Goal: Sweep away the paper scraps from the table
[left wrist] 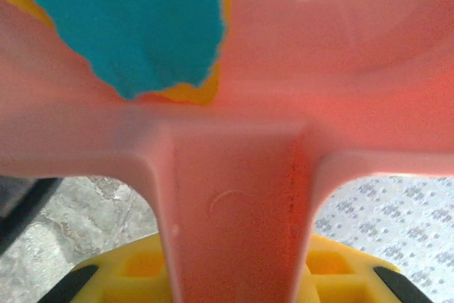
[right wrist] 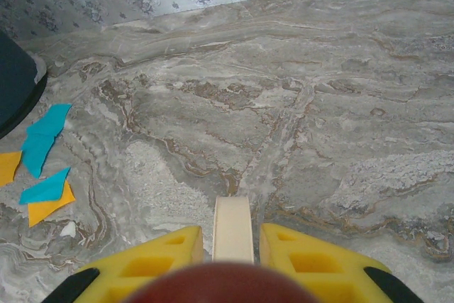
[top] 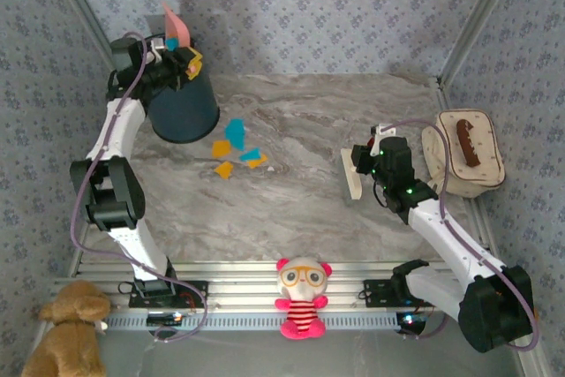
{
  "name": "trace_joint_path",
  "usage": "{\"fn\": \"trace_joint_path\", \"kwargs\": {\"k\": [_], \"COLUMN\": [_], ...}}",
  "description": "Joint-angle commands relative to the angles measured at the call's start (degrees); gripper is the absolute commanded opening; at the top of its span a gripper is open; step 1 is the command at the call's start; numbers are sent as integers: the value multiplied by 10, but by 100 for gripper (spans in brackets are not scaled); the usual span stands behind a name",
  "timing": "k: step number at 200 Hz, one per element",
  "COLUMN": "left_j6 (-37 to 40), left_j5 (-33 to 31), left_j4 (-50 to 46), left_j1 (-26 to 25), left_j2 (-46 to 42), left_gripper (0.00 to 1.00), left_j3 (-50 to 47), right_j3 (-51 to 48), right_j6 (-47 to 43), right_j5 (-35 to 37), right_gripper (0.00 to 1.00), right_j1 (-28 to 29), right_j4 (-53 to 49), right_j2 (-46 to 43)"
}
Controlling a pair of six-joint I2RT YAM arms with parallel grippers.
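Top external view, from where I stand: the left gripper (top: pixel 185 53) is up at the far left corner, clamped tight on the handle of the pink dustpan (top: pixel 173 22). It holds the pan raised and tipped just above the dark blue bin (top: pixel 184 110). A small cluster of paper scraps (top: pixel 234 132), blue and orange, lies flat on the bench (top: pixel 300 218) just right of the bin, left of centre. In the left wrist view the yellow fingers (left wrist: pixel 333 271) hug the pink handle on both sides. A large blue piece with orange ones under it sits in the pan.

The right wrist view has the loose scraps at its left edge on the marble, well apart from the right gripper (top: pixel 360 165). That gripper sits low over the right half of the bench, closed on the handle of a cream tool (top: pixel 350 181). I cannot tell whether the tool's pale bar touches the surface. A beige pouch (top: pixel 463 154) lies at the right edge, and a pink plush doll (top: pixel 302 299) sits on the near rail between the arm bases.
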Motion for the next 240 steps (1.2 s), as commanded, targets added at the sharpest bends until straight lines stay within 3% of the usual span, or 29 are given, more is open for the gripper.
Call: {"fn": "trace_joint_path", "kwargs": {"k": [1, 82, 240], "left_j6": [-71, -189, -348], "left_j5": [-15, -59, -141], "left_j4": [108, 225, 347], "left_j1": [1, -7, -36], "left_j2": [-28, -38, -49], "left_gripper": [0, 0, 0], "left_j3": [-12, -57, -112], "right_j3": [-1, -5, -14], "right_j6": [12, 17, 19], "right_j5": [-5, -7, -9], "right_gripper": [0, 0, 0], "right_j1": [-3, -3, -3], "right_j4": [13, 18, 21], "right_j2": [-1, 5, 3]}}
